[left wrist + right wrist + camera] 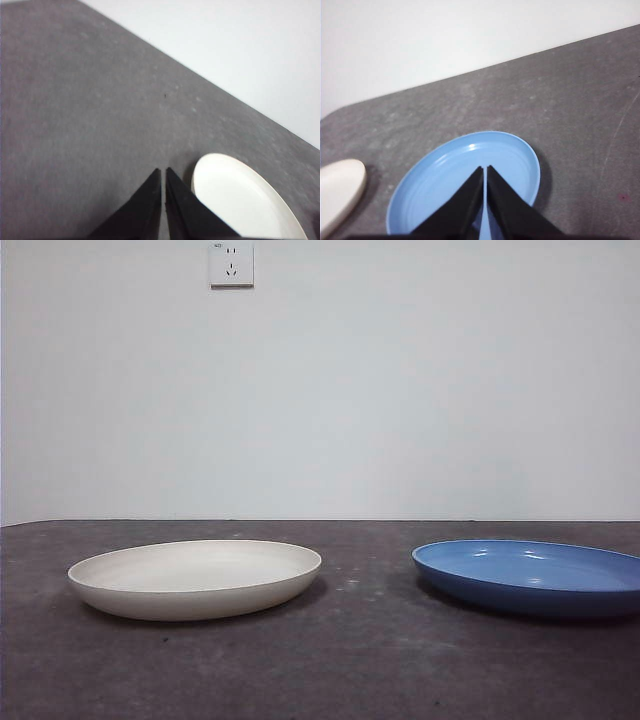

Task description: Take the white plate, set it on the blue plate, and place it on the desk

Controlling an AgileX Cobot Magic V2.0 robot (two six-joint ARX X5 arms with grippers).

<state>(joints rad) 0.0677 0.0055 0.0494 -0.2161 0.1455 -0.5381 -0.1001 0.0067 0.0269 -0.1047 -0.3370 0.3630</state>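
Nothing is lifted yet, so the first pick appears to be the step in hand: the wide, shallow, matte cream-white plate (pixel 195 578) lies flat on the rough, dark grey-brown desk (pixel 360 660), well apart from the glossy, round blue plate (pixel 530 575). The left gripper (pixel 163 172) hangs just beside the white plate, jaws pressed together and empty; it must open to take the rim. The right gripper (pixel 485 170), likewise closed and empty, hovers above the blue plate. Nothing lies between the plates; a white wall socket (pixel 231 264) sits behind.
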